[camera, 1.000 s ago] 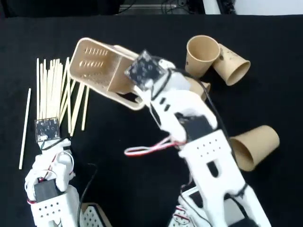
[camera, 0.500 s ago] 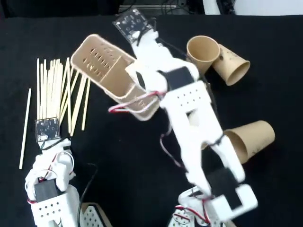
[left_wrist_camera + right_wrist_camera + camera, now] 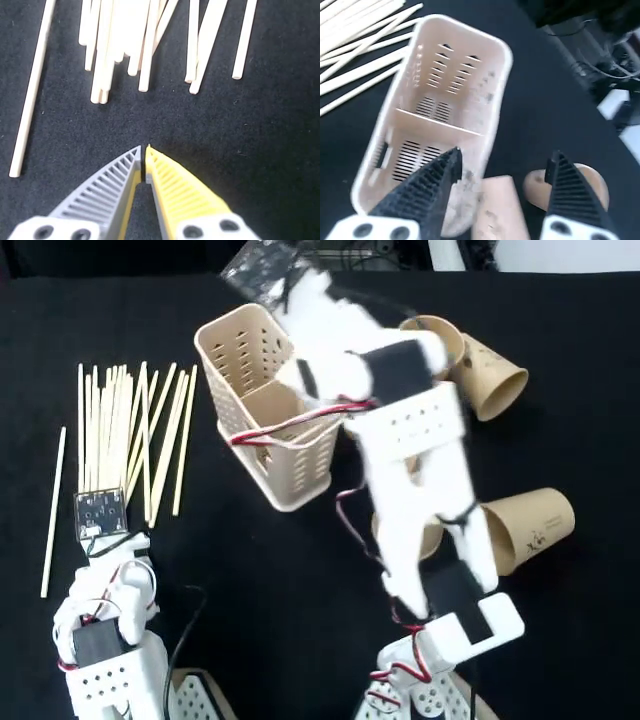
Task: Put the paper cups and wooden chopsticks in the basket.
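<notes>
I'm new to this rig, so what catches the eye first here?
The beige slotted basket stands out mid-table, with the open right pincer close to it. A fan of wooden chopsticks lies just ahead of the shut left pincer, and paper cups lie at the far right.

We tag this as a robotics lab bench, not a home. The table is covered in plain black cloth (image 3: 560, 440). Two white small-scale arms sit on it, the left arm (image 3: 100, 650) and the right arm (image 3: 425, 480), with perforated shells. The left one has a bare circuit board (image 3: 100, 512), the right one loose red-and-white wires (image 3: 290, 425). Past the far edge we see tangled cables (image 3: 345, 255) and dark gear. Wooden chopsticks (image 3: 120, 430) and paper cups (image 3: 495, 375) lie loose on the cloth.
</notes>
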Tool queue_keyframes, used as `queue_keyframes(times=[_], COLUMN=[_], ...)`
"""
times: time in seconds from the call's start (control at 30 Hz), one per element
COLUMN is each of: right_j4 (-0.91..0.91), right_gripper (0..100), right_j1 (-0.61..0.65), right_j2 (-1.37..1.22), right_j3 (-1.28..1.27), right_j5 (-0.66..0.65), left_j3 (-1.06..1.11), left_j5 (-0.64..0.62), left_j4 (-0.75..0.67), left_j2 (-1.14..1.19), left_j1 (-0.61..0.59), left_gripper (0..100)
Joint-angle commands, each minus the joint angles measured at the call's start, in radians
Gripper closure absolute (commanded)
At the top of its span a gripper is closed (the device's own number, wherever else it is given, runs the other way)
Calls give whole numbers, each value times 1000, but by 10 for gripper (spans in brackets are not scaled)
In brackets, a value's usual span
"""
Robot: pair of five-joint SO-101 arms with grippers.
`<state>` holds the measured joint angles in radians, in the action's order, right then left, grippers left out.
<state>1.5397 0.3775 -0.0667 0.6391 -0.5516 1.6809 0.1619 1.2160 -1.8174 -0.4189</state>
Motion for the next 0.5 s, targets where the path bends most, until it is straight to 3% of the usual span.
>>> queue_keyframes(times=[0.0, 0.23, 0.47], right_j4=[87, 138, 74], right_gripper=[719, 720, 720], right_j1=[-95, -299, -431], right_j2=[2, -54, -331], right_j3=[191, 266, 260], right_j5=[-54, -132, -233], left_j3=[18, 18, 18], left_j5=[0, 0, 0], left_j4=[3, 3, 3], left_j2=[-2, -2, -2], left_j1=[-5, -5, -5], left_gripper=[970, 970, 970])
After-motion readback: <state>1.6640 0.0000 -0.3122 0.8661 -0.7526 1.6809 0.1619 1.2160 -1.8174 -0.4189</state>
